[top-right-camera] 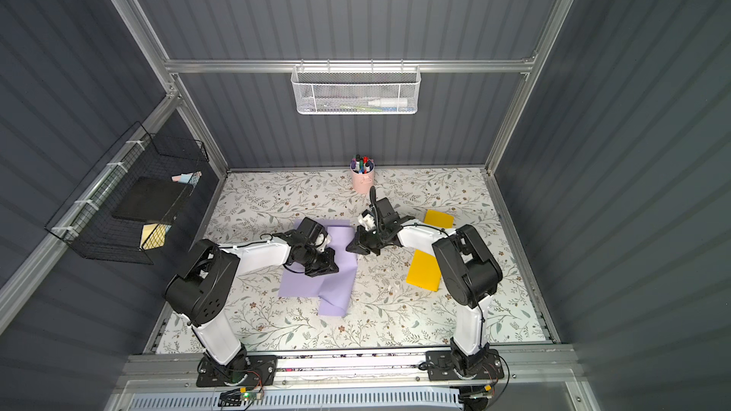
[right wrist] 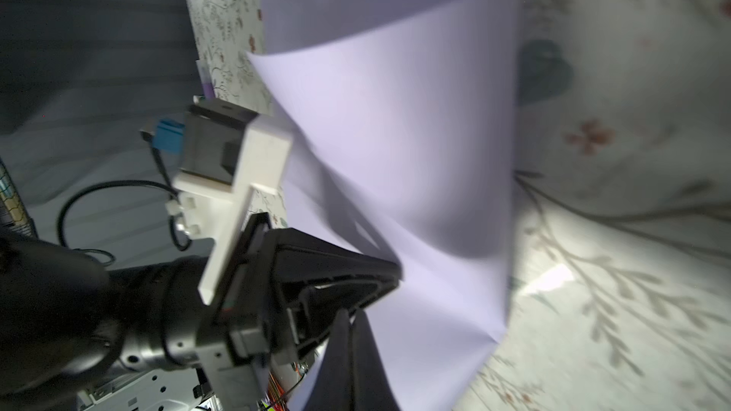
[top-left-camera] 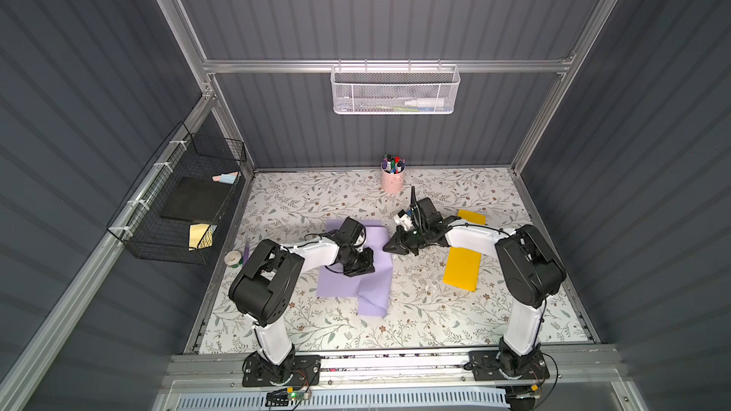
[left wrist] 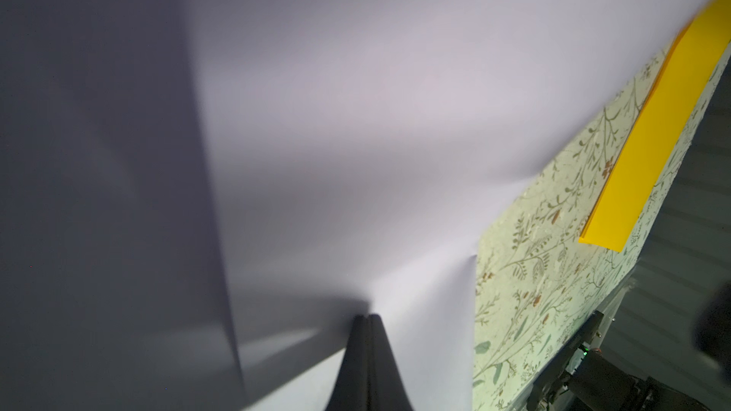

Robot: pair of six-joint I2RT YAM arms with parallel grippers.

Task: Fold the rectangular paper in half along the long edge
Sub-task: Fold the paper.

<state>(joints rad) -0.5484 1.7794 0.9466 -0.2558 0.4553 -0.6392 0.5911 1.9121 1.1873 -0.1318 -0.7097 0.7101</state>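
Observation:
The lilac rectangular paper [top-left-camera: 342,282] [top-right-camera: 302,282] lies mid-table. Its right part is raised and bent, and one corner reaches toward the front. My left gripper [top-left-camera: 364,267] [top-right-camera: 329,265] stands over the sheet's middle. In the left wrist view its jaws [left wrist: 368,316] are shut, and creases in the paper [left wrist: 356,112] run into the tips. My right gripper [top-left-camera: 386,247] [top-right-camera: 349,247] is at the sheet's far right edge. In the right wrist view it is shut [right wrist: 352,312] with the paper [right wrist: 415,132] lying behind its tips, close beside the left gripper [right wrist: 397,270].
One yellow sheet lies under the right arm. A pink cup of pens [top-left-camera: 392,179] stands at the back. A tape roll [top-left-camera: 233,258] sits by the left edge. A black wire basket [top-left-camera: 178,207] hangs on the left wall.

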